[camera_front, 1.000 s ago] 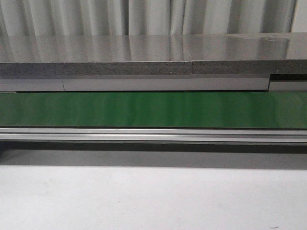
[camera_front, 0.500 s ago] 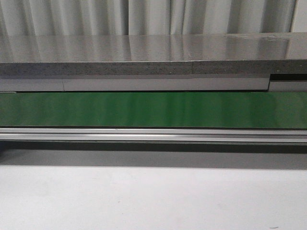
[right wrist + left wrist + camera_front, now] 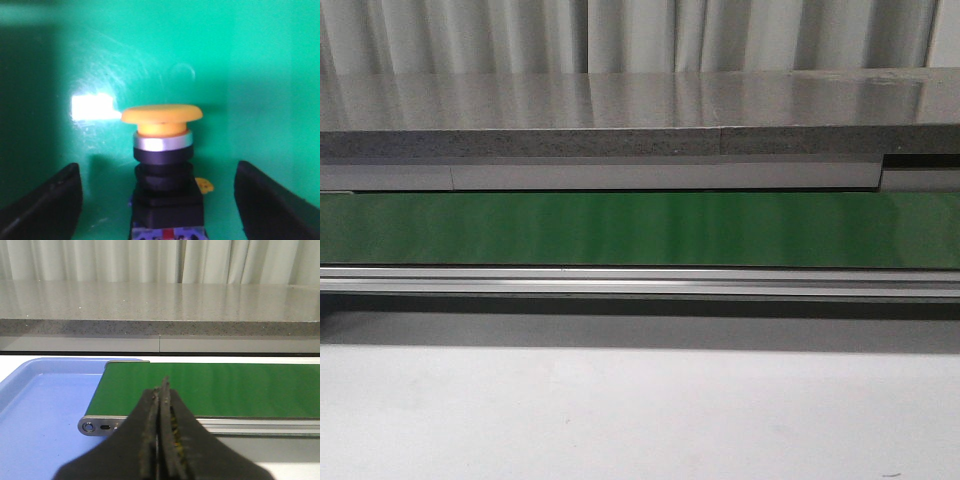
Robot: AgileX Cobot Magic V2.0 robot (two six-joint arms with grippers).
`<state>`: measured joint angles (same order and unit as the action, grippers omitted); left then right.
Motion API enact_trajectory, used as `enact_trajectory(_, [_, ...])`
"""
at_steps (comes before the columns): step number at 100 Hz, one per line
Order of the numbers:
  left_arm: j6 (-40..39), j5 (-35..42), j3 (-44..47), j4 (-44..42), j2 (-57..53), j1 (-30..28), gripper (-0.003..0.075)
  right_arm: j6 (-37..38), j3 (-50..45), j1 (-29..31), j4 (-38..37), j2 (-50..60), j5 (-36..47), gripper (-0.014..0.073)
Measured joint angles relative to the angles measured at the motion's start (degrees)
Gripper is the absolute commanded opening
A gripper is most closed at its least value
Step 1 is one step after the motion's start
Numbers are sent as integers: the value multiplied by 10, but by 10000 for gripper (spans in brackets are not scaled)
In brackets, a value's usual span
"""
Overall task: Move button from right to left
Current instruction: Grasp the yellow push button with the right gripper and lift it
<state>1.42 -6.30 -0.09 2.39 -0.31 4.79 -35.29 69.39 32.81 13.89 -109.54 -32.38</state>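
Right gripper spread wide, fingers flanking the upright button on green surface, not touching. Left gripper pressed together, over belt end.

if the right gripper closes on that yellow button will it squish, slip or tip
Probably no squish: the button looks like hard plastic with a metal ring. It may slip, since the black neck is round and smooth; the boxy base offers flatter faces. It could tip if nudged, as the wide yellow cap sits high. The right gripper fingers flank it, open.

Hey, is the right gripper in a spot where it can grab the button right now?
Probably yes: the right gripper is open with the button standing upright between its fingers, nothing blocking.
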Motion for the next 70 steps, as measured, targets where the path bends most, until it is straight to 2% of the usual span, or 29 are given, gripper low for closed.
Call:
enact_trajectory(17, [0,0,0,0,0,0,-20,0,6,0,0,-9,-9,302])
enact_trajectory(26, [0,0,0,0,0,0,-20,0,6,0,1,-10,-10,237])
enact_trajectory(53, [0,0,0,0,0,0,-20,-1,27,0,1,-7,-41,232])
enact_trajectory(70, [0,0,0,0,0,0,-20,23,37,0,3,46,-81,232])
